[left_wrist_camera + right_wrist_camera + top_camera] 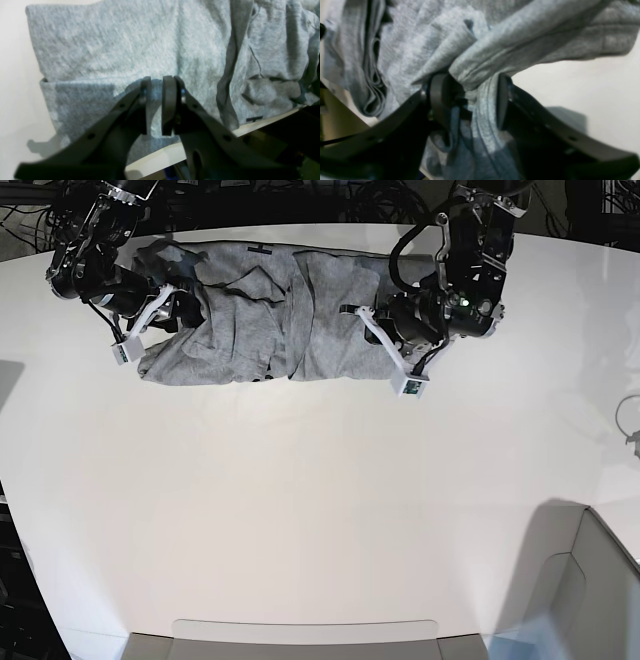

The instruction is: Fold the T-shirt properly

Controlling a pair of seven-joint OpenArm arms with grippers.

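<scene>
Between my right jaws (467,100): a bunched fold of the T-shirt (250,315), not yet pinched. Left jaws (156,105) nearly pressed together with a thin gap, sitting over a flat folded edge; can't tell if they grip cloth. Dark print beside the left jaws shows one bar, unreadable. Shirt lies crumpled along the counter (320,510) edge behind both jaws; bare counter everywhere ahead.

Both arms are showing black housings wrapped in looping black cables. The left gripper (156,106) is showing matte dark-grey fingers (168,105) with round holes and small metal pivots. The right gripper (467,100) is showing similar dark fingers. White brackets are flanking both wrists.
</scene>
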